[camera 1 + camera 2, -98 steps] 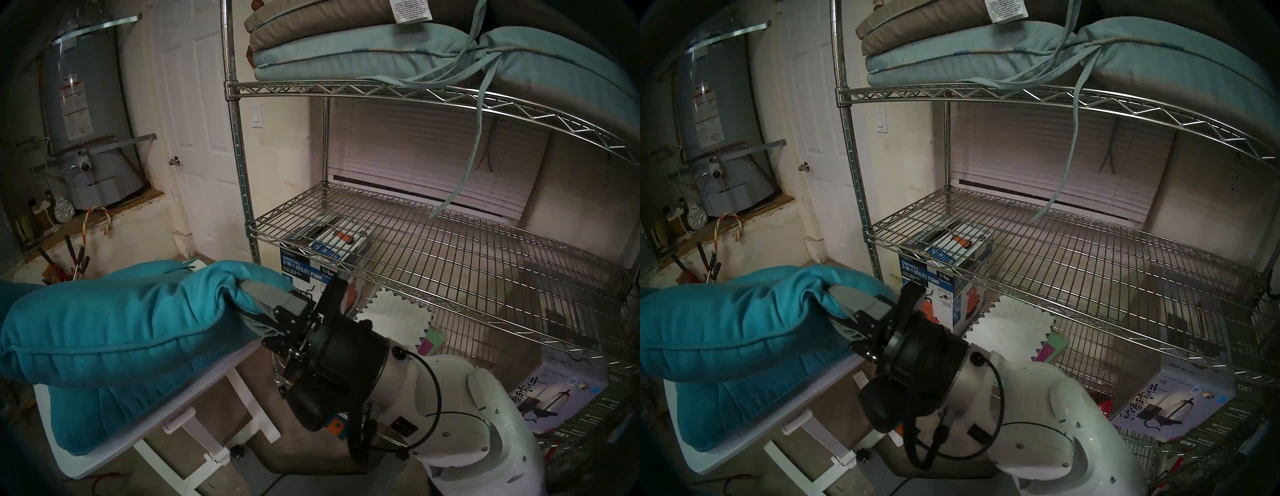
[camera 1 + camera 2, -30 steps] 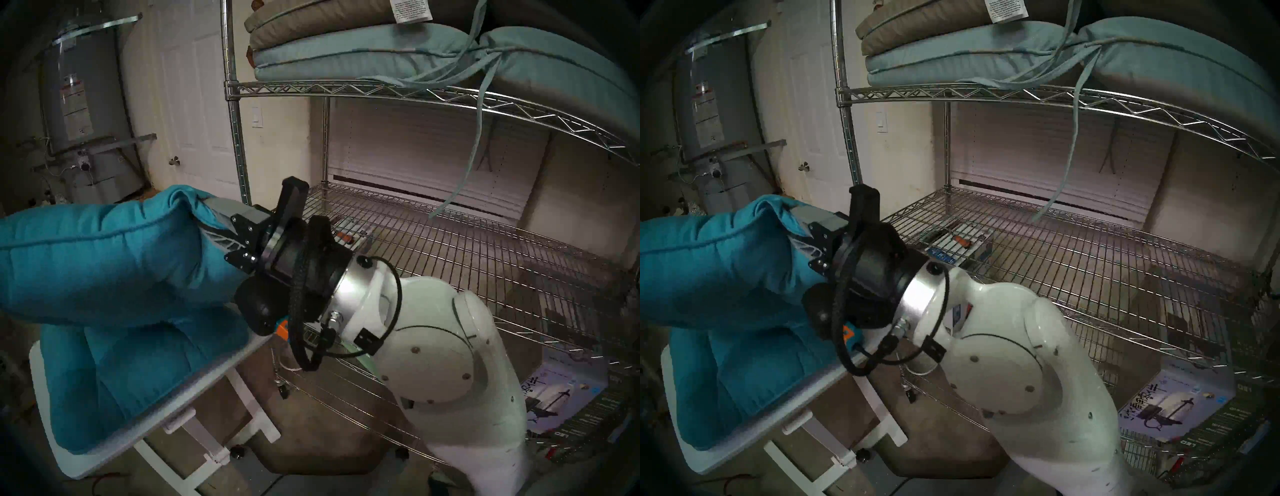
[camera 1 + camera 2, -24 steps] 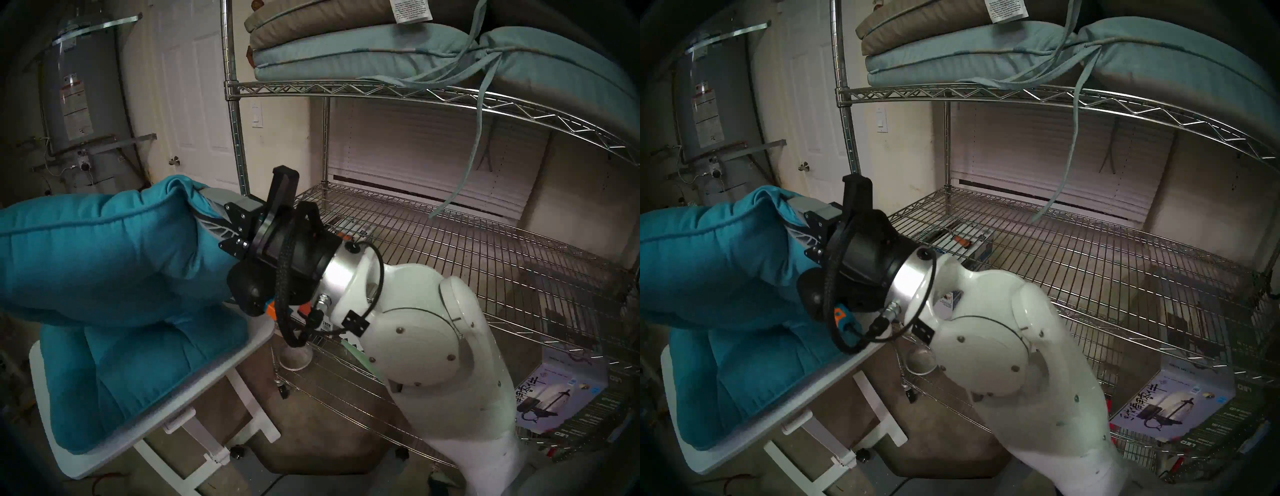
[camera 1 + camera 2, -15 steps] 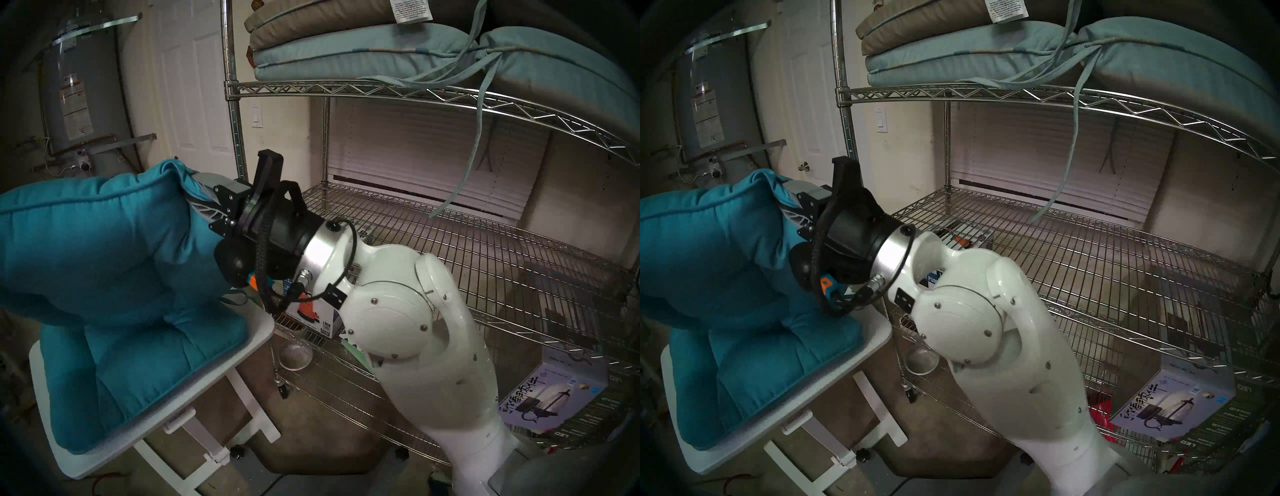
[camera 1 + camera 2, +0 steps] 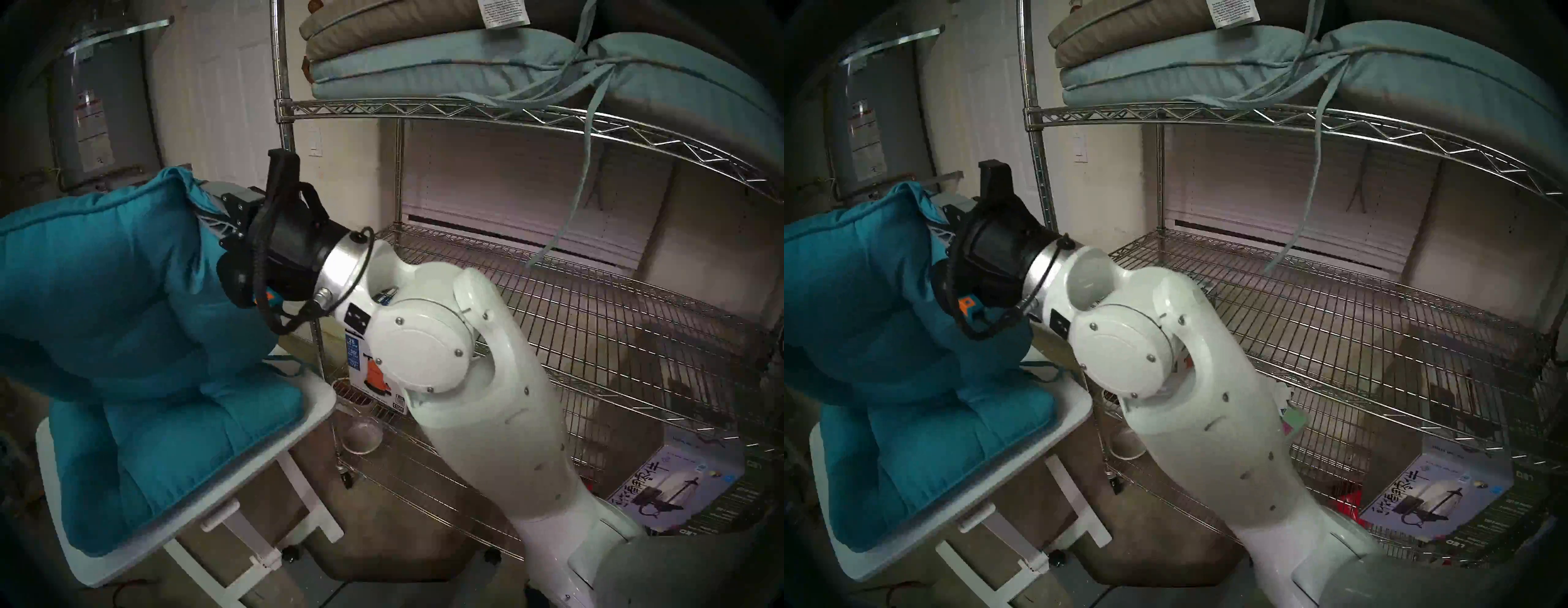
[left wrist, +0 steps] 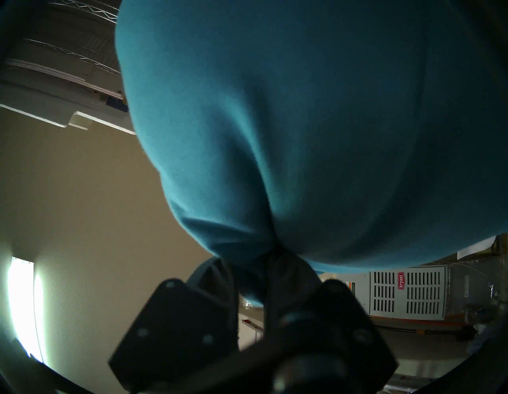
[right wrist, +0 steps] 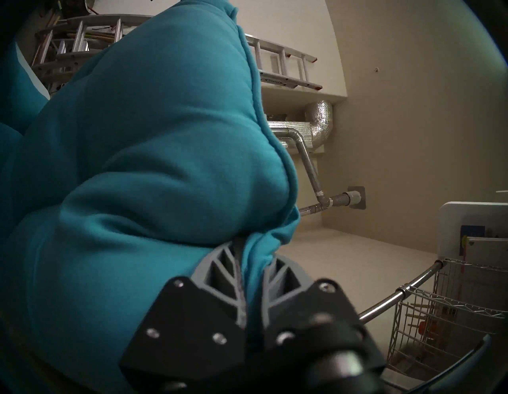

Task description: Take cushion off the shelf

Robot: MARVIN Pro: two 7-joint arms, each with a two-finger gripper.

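- Your teal cushion (image 5: 106, 288) is off the shelf (image 5: 551, 297), up in the air, its lower end draped on the white table (image 5: 314, 407) left of the rack.
- Your right gripper (image 5: 212, 208) is clamped on its right corner.
- Your left gripper (image 6: 264, 264) is pinched tight on another fold.
- Pale cushions (image 5: 424, 63) sit on the top tier.

left end effector (image 6: 264, 264): fingertips buried in teal cushion (image 6: 302, 123) | pump box (image 5: 373, 373): half-hidden

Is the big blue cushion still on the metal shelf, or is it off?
Off. The teal cushion hangs beside the shelf, its corner pinched in the right gripper, its lower part resting on the white table.
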